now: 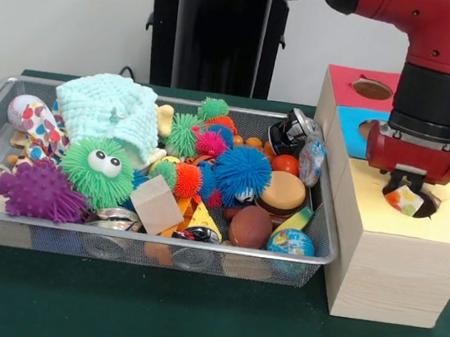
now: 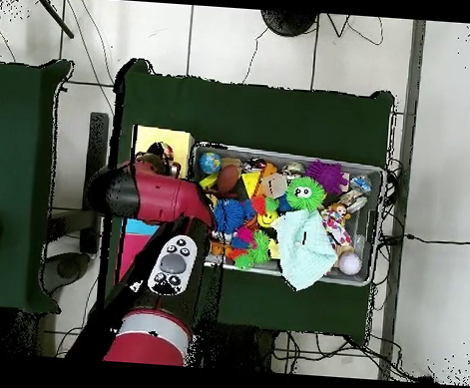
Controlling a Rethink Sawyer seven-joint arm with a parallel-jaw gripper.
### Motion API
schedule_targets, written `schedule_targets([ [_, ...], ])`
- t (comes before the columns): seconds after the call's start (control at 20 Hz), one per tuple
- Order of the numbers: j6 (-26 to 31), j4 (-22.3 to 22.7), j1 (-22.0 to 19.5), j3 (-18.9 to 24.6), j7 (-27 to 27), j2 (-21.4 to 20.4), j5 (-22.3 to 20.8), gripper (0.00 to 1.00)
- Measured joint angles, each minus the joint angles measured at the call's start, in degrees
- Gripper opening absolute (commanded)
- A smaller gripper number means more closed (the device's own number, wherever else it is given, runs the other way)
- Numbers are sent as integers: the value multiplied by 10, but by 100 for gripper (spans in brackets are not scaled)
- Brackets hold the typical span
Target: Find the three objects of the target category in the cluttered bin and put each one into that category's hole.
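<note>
My gripper (image 1: 407, 183) hangs over the round hole (image 1: 428, 201) in the yellow top of the pale wooden box (image 1: 446, 222). It is shut on a small white cloth piece with coloured print (image 1: 404, 200), which sits upright at the hole's mouth. The wire mesh bin (image 1: 160, 240) stands left of the box, full of toys. More white cloth with coloured dots and hearts (image 1: 34, 120) lies at the bin's far left end, also seen in the overhead view (image 2: 335, 221). In the overhead view my arm (image 2: 164, 197) covers the gripper and the hole.
The same box row has a blue top (image 1: 354, 118) and a red top (image 1: 344, 84) behind the yellow one. A mint-green knitted cloth (image 1: 110, 107), a green pom-pom with eyes (image 1: 99, 170), a purple one (image 1: 39, 190) and a blue one (image 1: 240, 174) fill the bin.
</note>
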Motion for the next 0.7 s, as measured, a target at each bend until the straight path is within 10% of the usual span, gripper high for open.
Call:
schedule_targets([
  [0.25, -11, -1, -3, 1, 0, 8, 23, 0],
  [0.3, -19, -1, -3, 2, 0, 12, 29, 100],
  [0.7, -35, -3, -3, 7, 0, 15, 37, 100],
])
